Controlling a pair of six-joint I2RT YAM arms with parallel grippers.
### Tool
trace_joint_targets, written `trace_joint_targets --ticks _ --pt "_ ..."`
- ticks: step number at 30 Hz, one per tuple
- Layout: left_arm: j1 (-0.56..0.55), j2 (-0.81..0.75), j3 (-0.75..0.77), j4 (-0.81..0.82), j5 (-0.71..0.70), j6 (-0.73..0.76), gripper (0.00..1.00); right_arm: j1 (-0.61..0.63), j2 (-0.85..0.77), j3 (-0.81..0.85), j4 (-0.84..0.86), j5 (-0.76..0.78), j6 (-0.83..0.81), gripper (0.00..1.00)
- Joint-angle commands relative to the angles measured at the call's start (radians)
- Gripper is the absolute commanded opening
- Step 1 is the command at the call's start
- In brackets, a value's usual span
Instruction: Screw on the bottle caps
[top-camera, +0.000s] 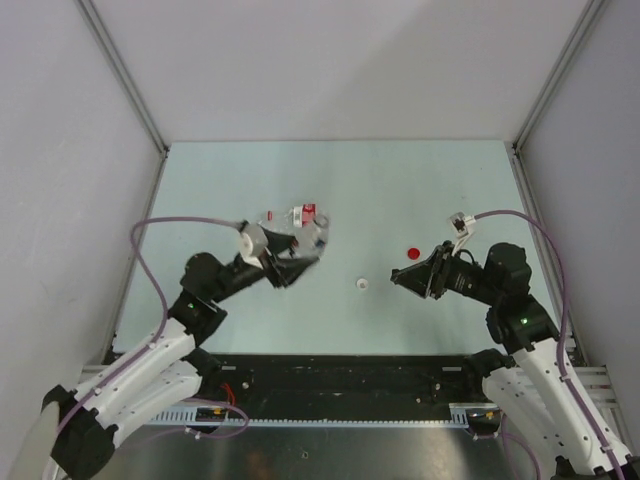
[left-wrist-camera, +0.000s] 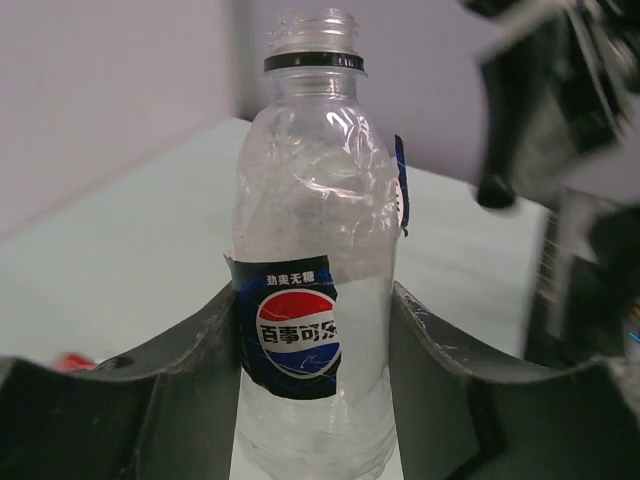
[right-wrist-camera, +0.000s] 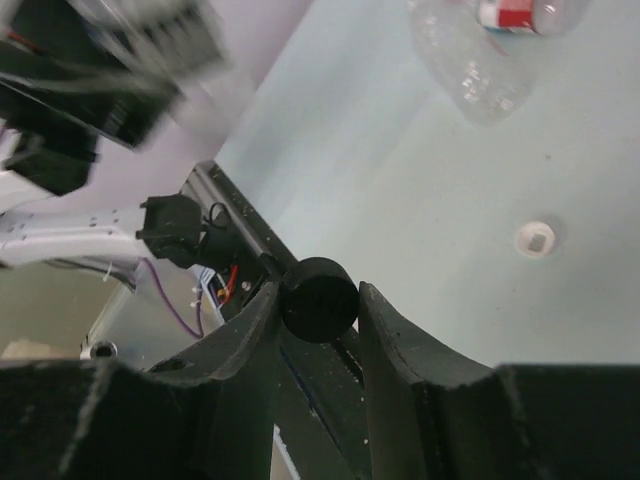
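Gripping the blue-label bottle (left-wrist-camera: 312, 230) at its lower body, the left gripper (top-camera: 290, 268) presses its two dark, scuffed fingers (left-wrist-camera: 190, 370) against opposite sides of the thin, clear, dented wall. The narrow threaded neck is uncapped, and a black ring sits just under the thread. The glossy label carries a round red, white and blue emblem. The right gripper (top-camera: 400, 278) clamps the black cap (right-wrist-camera: 318, 298), a small, smooth, matte round piece, between its curved fingertips, which touch it on both sides. The white cap (top-camera: 361, 285), a small round disc, lies on the pale green, matte table (top-camera: 430, 180) between the two grippers. The red cap (top-camera: 412, 252) lies flat on the table just beyond the right gripper. A red-label bottle (top-camera: 305, 213) of crumpled clear plastic lies on its side just beyond the left gripper.
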Motion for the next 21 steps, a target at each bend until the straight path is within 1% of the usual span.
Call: trace_joint_targets --ticks 1,4,6,11,14,16,21 --pt "-0.129 0.003 -0.121 0.153 0.184 -0.058 0.22 0.023 -0.018 0.078 0.034 -0.105 -0.083 0.33" --pt "-0.200 0.046 -0.164 0.156 0.307 -0.095 0.18 0.042 -0.005 0.132 -0.024 -0.122 -0.145 0.33" --pt "-0.231 0.075 -0.182 0.156 0.351 -0.101 0.17 0.065 0.006 0.167 -0.074 -0.119 -0.186 0.33" --pt "-0.302 0.150 -0.165 0.156 0.473 -0.078 0.15 0.139 0.041 0.185 -0.114 -0.146 -0.234 0.35" --pt "-0.325 0.176 -0.151 0.156 0.496 -0.061 0.16 0.186 0.059 0.199 -0.147 -0.121 -0.266 0.36" --pt "-0.332 0.187 -0.144 0.156 0.498 -0.057 0.17 0.223 0.068 0.213 -0.174 -0.081 -0.289 0.36" --pt "-0.336 0.196 -0.135 0.156 0.498 -0.080 0.15 0.318 0.084 0.226 -0.230 0.020 -0.345 0.35"
